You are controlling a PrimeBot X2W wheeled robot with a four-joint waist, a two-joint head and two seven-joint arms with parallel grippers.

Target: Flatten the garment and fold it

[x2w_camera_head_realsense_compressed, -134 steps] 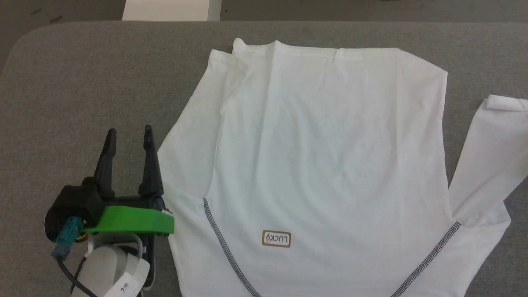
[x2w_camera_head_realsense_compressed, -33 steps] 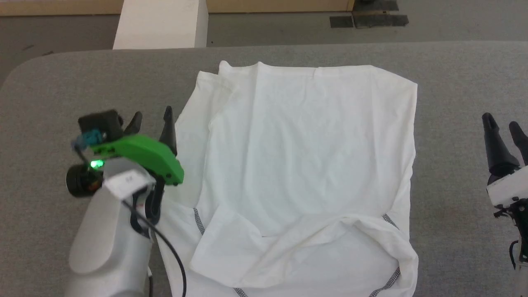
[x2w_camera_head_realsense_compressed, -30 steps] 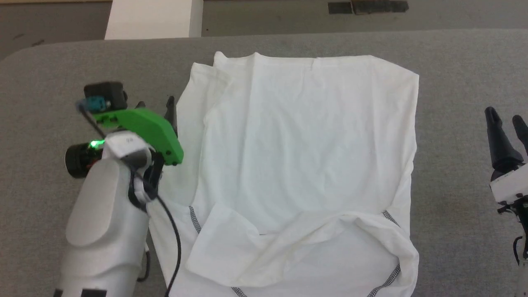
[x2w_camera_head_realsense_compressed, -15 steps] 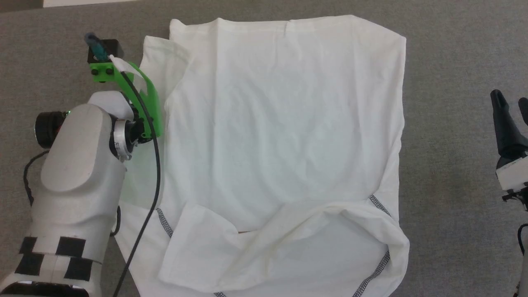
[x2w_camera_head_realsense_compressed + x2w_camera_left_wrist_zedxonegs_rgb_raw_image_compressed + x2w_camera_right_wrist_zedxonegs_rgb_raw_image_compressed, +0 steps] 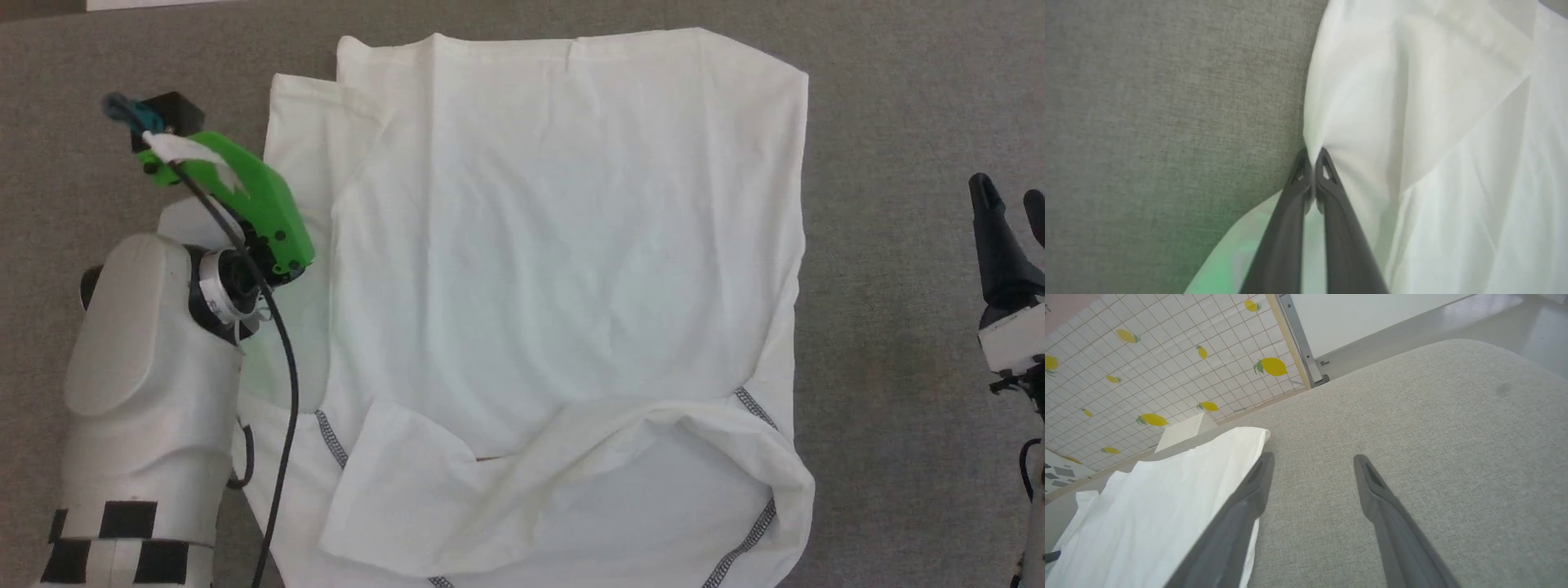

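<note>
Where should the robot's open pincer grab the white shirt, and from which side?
Probably the right side edge of the garment, coming in low from the right. That edge lies straight and flat on the grey surface, facing the open right pincer, and mirrors the left edge that the left pincer pinches.

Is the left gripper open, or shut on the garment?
Shut: the left gripper pinches a bunched fold at the garment edge, jaws together.

The table (image 5: 898, 98) is grey and soft. Past it stand a white box (image 5: 1184, 430) and a wall with yellow lemons (image 5: 1147, 355).
</note>
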